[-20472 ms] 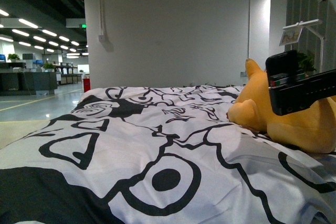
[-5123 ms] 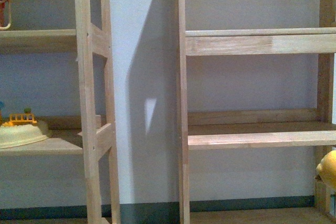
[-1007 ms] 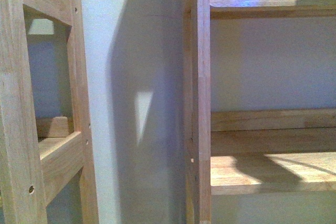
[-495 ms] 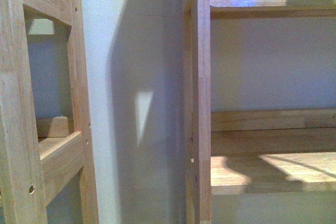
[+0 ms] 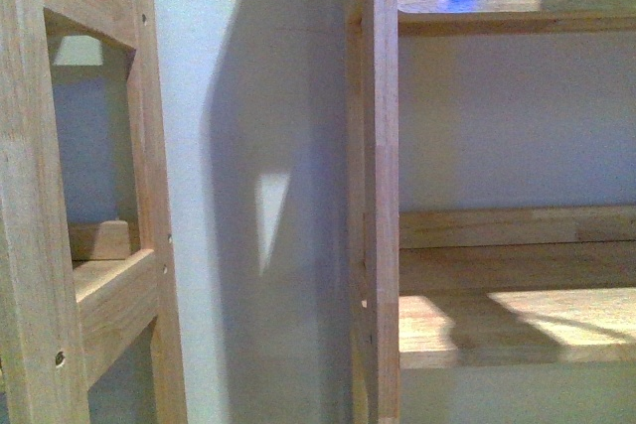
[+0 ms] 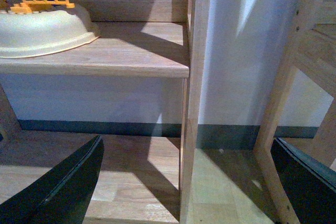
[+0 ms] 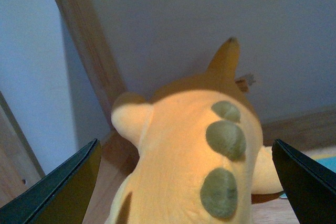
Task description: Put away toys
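The orange-yellow plush toy [image 7: 184,156] fills the right wrist view, with three grey-green bumps down its back and a pointed ear on top. It rests on a wooden shelf against the wall. My right gripper [image 7: 186,192] is open, its dark fingers [image 7: 63,187] spread wide on either side of the plush without touching it. My left gripper [image 6: 189,187] is open and empty, hanging before a wooden shelf upright [image 6: 195,93]. Neither gripper nor the plush shows in the front view.
Two wooden shelf units [image 5: 383,186] stand against a pale wall [image 5: 248,146], with a gap between them. A cream bowl-shaped toy with a yellow fence [image 6: 42,27] sits on the left unit's shelf [image 6: 121,56]. A wooden shelf board [image 5: 517,320] lies at the right.
The front view's framing holds still over the last second. The shadow on the right shelf board has shrunk and shifted left, and a blue-tinted shadow has moved on the upper shelf.
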Robot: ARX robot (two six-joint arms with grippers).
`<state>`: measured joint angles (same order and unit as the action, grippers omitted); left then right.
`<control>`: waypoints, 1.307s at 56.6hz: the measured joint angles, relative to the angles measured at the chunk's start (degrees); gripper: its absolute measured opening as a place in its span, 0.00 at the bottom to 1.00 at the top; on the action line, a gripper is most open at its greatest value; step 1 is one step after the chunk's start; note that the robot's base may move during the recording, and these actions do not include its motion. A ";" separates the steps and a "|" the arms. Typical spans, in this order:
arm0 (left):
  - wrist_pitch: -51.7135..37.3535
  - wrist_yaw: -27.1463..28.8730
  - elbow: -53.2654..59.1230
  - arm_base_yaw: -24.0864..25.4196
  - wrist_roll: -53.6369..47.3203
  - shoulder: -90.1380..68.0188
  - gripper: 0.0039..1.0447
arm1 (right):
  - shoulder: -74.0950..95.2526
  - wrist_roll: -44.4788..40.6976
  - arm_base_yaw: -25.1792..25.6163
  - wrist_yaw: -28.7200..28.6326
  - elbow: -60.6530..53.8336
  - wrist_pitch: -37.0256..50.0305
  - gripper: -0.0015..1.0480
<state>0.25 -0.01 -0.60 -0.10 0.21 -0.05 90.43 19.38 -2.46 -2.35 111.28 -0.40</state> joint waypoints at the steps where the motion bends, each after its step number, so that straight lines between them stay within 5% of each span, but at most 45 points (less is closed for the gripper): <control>1: 0.00 0.00 0.00 0.00 0.00 0.00 0.94 | -0.70 -0.24 0.17 0.07 -0.37 0.39 0.94; 17: 0.00 0.00 0.00 0.00 0.00 0.00 0.94 | -13.94 -4.17 2.80 1.75 -10.60 6.16 0.94; 55: 0.00 0.00 0.00 0.00 0.00 0.00 0.94 | -60.26 -7.63 6.75 1.09 -63.34 6.60 0.94; 63: 0.00 0.00 0.00 0.00 0.02 0.00 0.94 | -65.07 -6.19 3.08 5.75 -73.48 7.39 0.94; 74: 0.00 0.00 0.00 0.00 0.02 0.00 0.94 | -72.59 -7.19 -8.85 18.32 -86.84 6.62 0.94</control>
<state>0.25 -0.01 -0.60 -0.10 0.23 -0.05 17.85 12.19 -11.31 15.97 24.45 6.22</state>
